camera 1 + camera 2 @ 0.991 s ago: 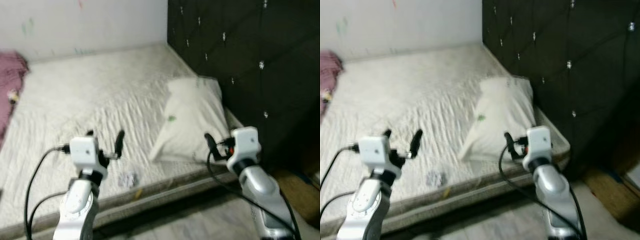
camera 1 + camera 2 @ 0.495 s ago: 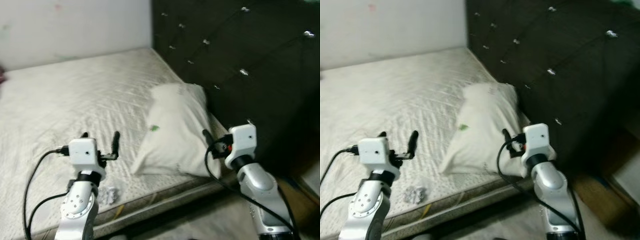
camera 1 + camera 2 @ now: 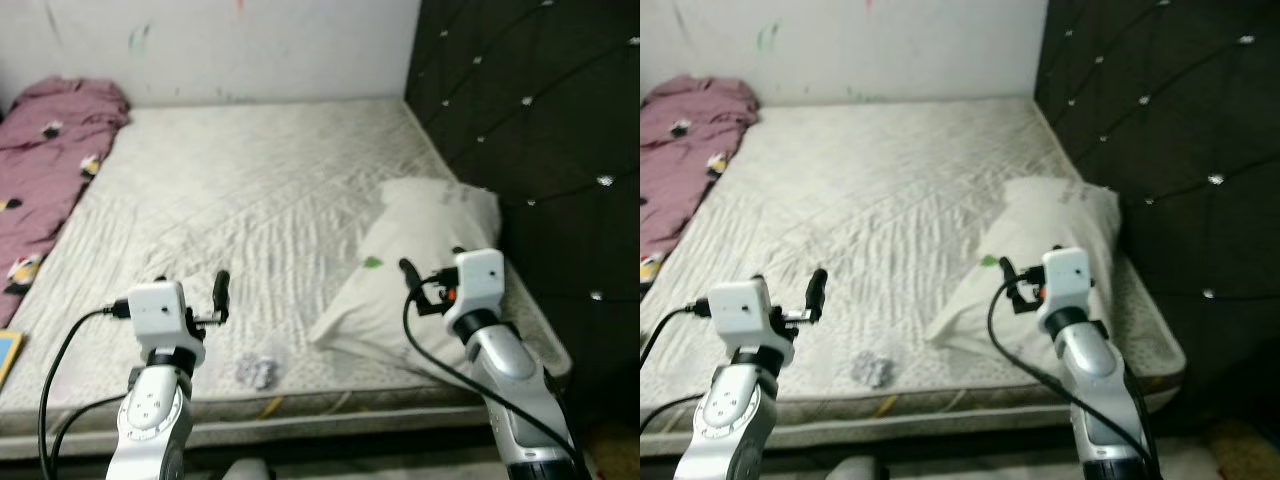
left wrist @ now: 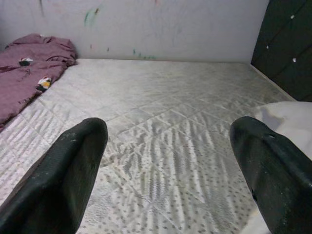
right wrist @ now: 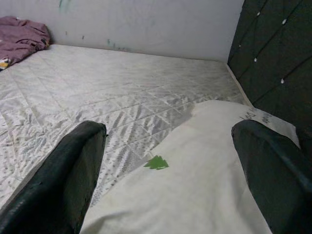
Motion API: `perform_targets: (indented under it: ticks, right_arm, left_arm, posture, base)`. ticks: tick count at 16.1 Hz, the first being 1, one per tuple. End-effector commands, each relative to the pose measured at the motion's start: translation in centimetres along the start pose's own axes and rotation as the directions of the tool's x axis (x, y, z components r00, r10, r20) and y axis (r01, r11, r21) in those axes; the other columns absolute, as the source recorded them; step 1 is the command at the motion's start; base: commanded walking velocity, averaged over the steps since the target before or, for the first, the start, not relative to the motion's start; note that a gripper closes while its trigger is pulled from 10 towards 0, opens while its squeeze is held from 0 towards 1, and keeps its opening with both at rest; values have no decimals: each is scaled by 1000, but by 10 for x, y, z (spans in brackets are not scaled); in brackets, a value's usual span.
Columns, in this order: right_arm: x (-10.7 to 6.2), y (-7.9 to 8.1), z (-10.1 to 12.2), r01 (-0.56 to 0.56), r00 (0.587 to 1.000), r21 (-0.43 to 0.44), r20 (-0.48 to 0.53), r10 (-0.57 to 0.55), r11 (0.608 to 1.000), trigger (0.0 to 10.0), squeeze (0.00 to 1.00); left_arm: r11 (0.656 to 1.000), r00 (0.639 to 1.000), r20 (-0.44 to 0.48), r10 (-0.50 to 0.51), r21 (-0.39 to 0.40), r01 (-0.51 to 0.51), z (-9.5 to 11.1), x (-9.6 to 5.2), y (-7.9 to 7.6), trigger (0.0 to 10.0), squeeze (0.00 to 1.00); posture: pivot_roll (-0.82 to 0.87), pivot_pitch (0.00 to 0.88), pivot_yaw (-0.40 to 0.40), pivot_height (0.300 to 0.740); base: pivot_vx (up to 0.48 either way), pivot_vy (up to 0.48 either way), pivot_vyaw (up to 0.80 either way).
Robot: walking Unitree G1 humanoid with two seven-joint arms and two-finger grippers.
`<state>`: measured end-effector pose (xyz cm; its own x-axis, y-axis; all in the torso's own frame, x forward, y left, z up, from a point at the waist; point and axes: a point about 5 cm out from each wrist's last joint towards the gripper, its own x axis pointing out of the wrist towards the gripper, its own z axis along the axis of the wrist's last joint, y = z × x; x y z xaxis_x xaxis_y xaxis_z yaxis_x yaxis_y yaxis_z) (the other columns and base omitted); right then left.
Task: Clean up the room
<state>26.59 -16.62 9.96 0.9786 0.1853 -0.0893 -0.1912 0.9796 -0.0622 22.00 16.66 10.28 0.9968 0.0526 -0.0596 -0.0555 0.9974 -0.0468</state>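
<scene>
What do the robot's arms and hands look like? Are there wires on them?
Both arms are shiny silver tubes ending in white box-shaped wrists. Each gripper, left and right, has two long black fingers. Black cables loop from each wrist, and the right one has a small red-orange spot.

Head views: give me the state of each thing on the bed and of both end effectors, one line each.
Pillow: lying flat by the headboard, untouched.
Blanket: bunched along the mattress's far left side.
Crumpled wad: loose near the mattress front edge.
Left end effector: open, empty, above the front edge.
Right end effector: open, empty, over the pillow.
</scene>
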Motion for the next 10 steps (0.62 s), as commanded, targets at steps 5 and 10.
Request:
perform_targets:
  ticks: [5,10]
  right_arm:
    - [8,1,8,24,999,17,36,-25,1000,10000,0]
    - [9,0,7,37,999,16,30,-37,999,10000,0]
  left_arm:
    - [999,999,13,-40,-11,40,5,5,3,10000,0]
    - [999,999,37,-32,9,31,8,6,4,10000,0]
  posture:
    - [-1,0,-6,740]
    - [-3,0,-9,740]
  base:
    - [0,480,0]
    - [0,480,-178]
